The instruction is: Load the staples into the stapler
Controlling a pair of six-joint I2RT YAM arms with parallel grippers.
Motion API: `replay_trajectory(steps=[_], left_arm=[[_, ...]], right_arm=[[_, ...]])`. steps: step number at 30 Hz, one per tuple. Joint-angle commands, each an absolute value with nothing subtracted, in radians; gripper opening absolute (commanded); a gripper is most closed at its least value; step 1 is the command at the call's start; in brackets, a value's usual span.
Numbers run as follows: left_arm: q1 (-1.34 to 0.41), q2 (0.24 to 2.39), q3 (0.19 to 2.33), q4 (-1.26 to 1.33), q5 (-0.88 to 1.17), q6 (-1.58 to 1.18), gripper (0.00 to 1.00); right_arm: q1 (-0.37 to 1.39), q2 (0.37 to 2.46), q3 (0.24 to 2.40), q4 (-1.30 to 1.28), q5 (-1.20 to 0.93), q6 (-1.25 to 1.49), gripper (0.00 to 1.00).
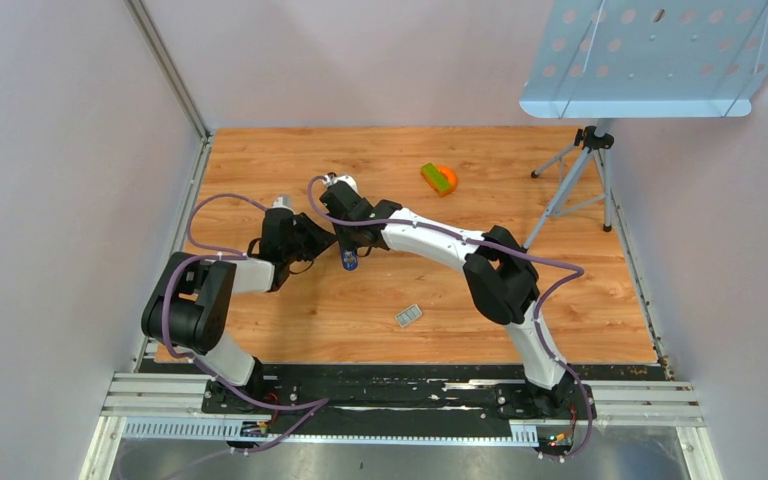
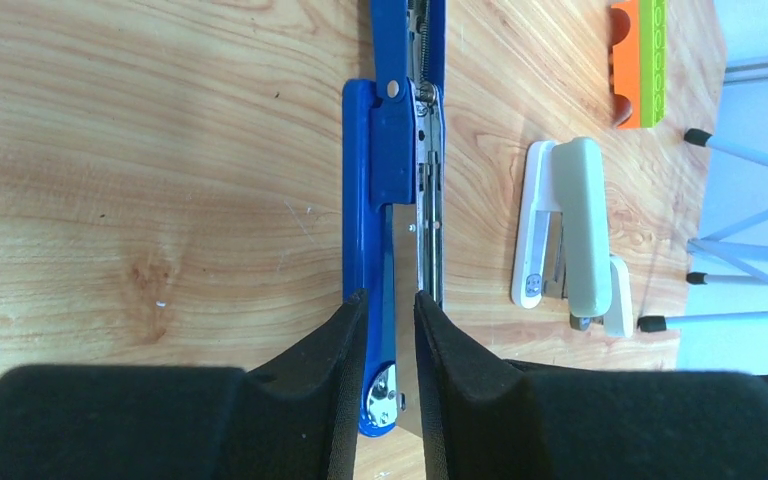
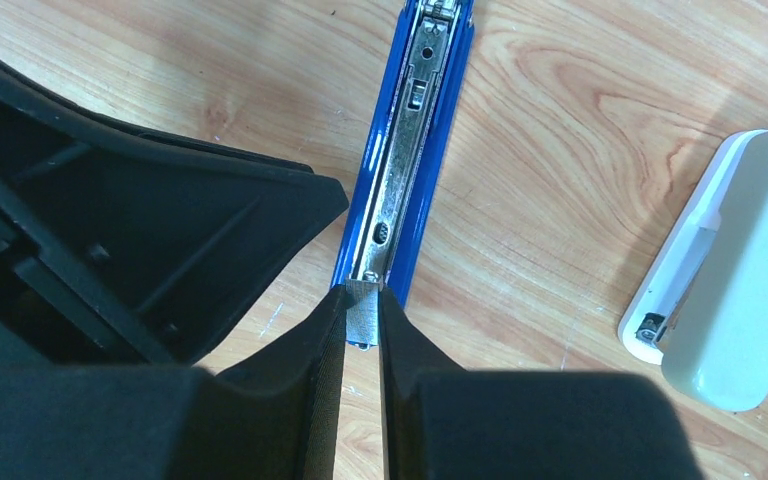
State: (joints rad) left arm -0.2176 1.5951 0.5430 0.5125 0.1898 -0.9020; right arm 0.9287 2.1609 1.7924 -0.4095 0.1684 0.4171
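Observation:
A blue stapler (image 2: 372, 170) lies opened out on the wooden table, its silver magazine rail (image 3: 400, 170) facing up. My left gripper (image 2: 390, 297) is shut on the stapler's front end, one finger on the blue base and the other against the rail. My right gripper (image 3: 363, 292) is shut on the staples (image 3: 363, 315), a small silvery ribbed block. The block sits at the near end of the open magazine channel. From above, both grippers meet at the stapler (image 1: 349, 262) at mid-table, and the staples are hidden there.
A white-and-beige stapler (image 2: 570, 230) lies just right of the blue one. An orange-and-green block (image 1: 439, 178) sits farther back. A small white card (image 1: 409, 316) lies nearer the arm bases. A music stand's tripod (image 1: 572, 180) occupies the back right.

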Motion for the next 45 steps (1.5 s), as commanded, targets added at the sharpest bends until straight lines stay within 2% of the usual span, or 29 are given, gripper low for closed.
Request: replay_trajectory(steps=[1,45], left_arm=[[-0.206,1.569,0.536,0.485,0.174,-0.905,0.27],[-0.19,1.56,0.515,0.489,0.19,-0.905,0.27]], right_arm=[[0.918,2.173,1.82,-0.394,0.173,0.454,0.18],[0.908,2.174,1.742,-0.373,0.152,0.564,0.18]])
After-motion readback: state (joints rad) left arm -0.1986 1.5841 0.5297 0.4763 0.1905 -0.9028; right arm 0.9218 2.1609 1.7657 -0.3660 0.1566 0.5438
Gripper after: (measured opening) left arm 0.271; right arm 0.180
